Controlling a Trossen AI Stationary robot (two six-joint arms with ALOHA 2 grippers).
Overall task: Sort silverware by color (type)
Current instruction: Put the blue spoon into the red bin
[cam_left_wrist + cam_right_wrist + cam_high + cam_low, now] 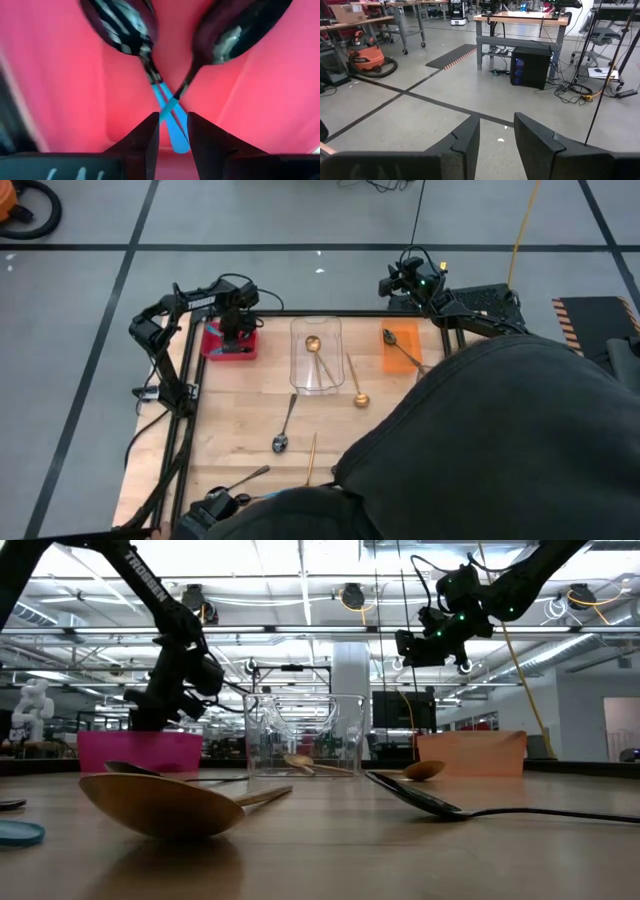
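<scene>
My left gripper (232, 338) points down into the pink bin (212, 345) at the table's far left. In the left wrist view its fingers (172, 134) stand a little apart. Below them three dark-bowled spoons with light blue handles (170, 107) lie crossed on the bin's floor, and the handle ends show in the gap. A gold spoon (318, 355) lies in the clear container (316, 380). A dark spoon (403, 352) lies on the orange bin (400, 340). Loose on the table lie a gold spoon (357, 385), a silvery spoon (283, 427), another gold one (312, 458) and a dark one (247, 477). My right gripper (496, 135) waits empty, raised beyond the far right corner.
A person's dark sleeve (500, 440) leans over the table's right and near part and hides what lies under it. The blue handle end of a dark-bowled spoon lies at the near left. The bare wood between the bins and the loose spoons is free.
</scene>
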